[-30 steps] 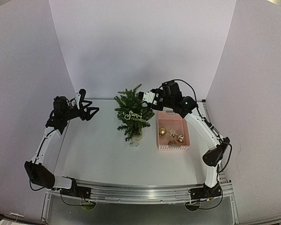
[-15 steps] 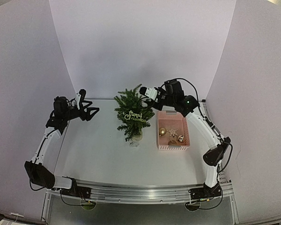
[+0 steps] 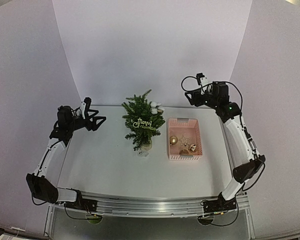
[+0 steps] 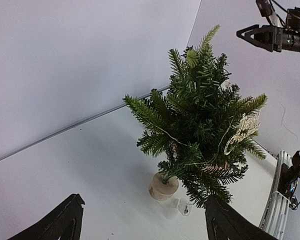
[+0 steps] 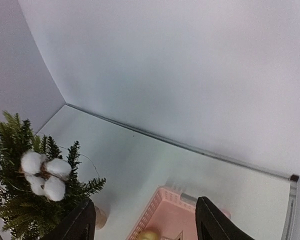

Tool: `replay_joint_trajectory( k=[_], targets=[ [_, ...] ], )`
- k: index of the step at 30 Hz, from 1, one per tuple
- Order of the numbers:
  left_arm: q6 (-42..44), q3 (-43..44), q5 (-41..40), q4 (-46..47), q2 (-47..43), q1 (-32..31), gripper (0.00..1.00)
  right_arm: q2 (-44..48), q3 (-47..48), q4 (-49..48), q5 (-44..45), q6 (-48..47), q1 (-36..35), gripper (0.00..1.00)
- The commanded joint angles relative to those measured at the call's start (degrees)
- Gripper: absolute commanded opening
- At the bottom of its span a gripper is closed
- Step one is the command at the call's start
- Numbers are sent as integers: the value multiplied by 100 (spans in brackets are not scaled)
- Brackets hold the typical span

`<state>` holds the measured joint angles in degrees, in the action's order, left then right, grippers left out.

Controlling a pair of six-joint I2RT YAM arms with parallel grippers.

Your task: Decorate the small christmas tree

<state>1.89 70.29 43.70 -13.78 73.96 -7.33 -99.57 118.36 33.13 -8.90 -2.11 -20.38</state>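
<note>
White table (image 3: 105, 160); small christmas tree (image 3: 141, 122)

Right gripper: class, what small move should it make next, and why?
Probably lower the right gripper toward the pink basket. Its jaws stand open and empty, high above the table. The white cotton ornament already sits on the small christmas tree, while a gold ball and a star lie in the basket, not yet hung.

The right wrist view's bottom edge cuts off the pink basket (image 5: 162, 207), leaving only its far part. The left and bottom edges clip the tree (image 5: 20, 210). The pale scrap (image 3: 143, 154) at the tree's foot, on the side of the desk's near edge, is too small to name.
</note>
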Motion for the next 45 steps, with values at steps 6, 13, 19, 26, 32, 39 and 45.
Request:
replay_joint_trajectory(
  k=[6,13,19,26,32,39,45],
  targets=[
    [-431,-443,-363,453,-363,-2,84,-267,-1196,1725,1213,1546,249,61],
    [-567,-588,-581,478,-310,-5,84,-1545,-573,2828,1027,1679,251,42],
    [-576,-735,-828,456,-298,-5,84,-1945,-467,2916,227,1502,240,46],
    [-630,-745,-843,594,-89,-5,84,-2400,-198,2549,-802,1583,170,82],
    [-470,-585,-871,485,79,-4,84,-2899,106,2467,-1010,2071,163,80],
    [-448,-489,-836,481,188,-2,84,-2985,-45,2101,-978,3986,156,77],
    [-494,-603,-804,598,143,-3,84,-2782,-766,1590,-766,4684,102,78]
  ],
)
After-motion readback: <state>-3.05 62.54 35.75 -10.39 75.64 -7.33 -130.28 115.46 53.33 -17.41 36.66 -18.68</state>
